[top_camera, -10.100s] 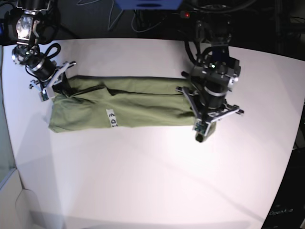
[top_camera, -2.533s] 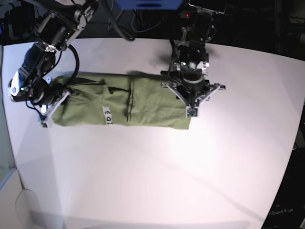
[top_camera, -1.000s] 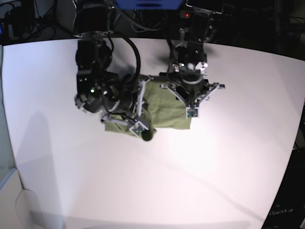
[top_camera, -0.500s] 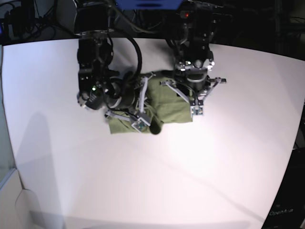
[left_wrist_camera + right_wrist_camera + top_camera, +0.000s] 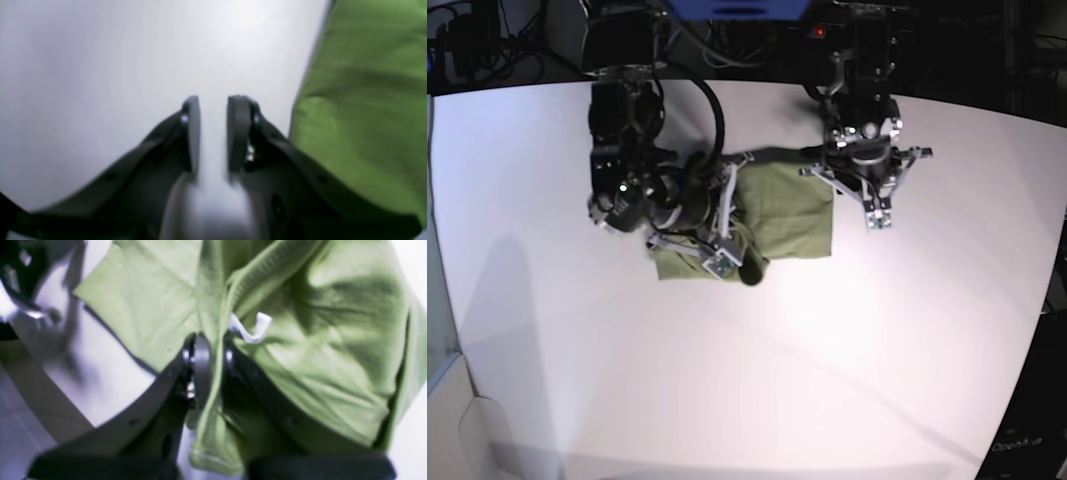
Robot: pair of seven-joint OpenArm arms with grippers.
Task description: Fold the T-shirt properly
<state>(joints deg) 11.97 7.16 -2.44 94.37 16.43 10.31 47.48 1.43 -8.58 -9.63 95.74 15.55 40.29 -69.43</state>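
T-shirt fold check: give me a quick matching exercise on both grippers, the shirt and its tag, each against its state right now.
Things:
1. left gripper
2. right gripper
3. T-shirt
4. tag

States:
A. white, curled, just past the fingertips
B. bunched on the white table, partly under an arm
C. open over bare table, cloth off to one side
D. shut on a fold of green cloth

Pairs: 1-C, 2-D, 3-B, 4-A
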